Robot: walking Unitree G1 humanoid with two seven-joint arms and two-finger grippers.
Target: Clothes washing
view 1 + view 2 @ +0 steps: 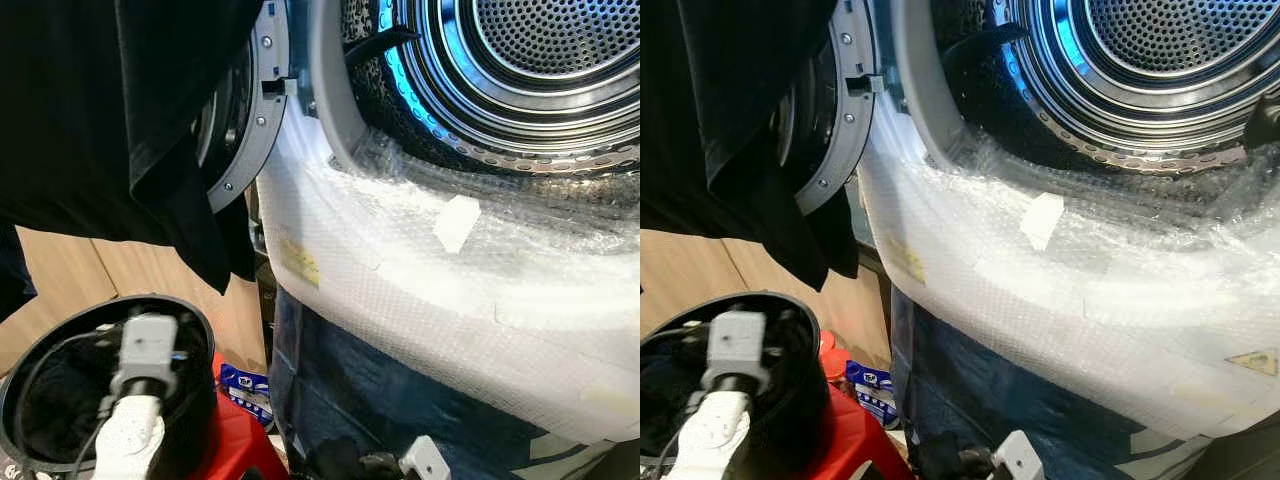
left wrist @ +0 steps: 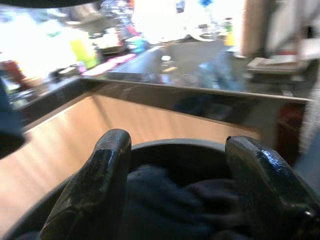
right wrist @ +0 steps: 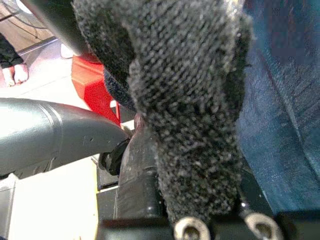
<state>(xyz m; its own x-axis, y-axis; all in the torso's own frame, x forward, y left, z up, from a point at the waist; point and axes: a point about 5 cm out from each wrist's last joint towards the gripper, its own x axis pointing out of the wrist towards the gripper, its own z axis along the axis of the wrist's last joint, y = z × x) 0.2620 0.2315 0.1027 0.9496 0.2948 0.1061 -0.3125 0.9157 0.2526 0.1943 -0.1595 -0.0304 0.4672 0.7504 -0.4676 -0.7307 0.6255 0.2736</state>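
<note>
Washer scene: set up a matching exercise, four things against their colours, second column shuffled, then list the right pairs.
Things:
1. drum
2. stool
3. basket
4. bubble wrap

Colours:
A. red
B. white
C. shiny silver metal
D. black

Pairs: 1-C, 2-A, 3-D, 4-B

The left gripper (image 2: 175,190) has two thick, glossy black fingers (image 2: 95,190); the wrist carries a grey camera block (image 1: 148,345) with cables.
</note>
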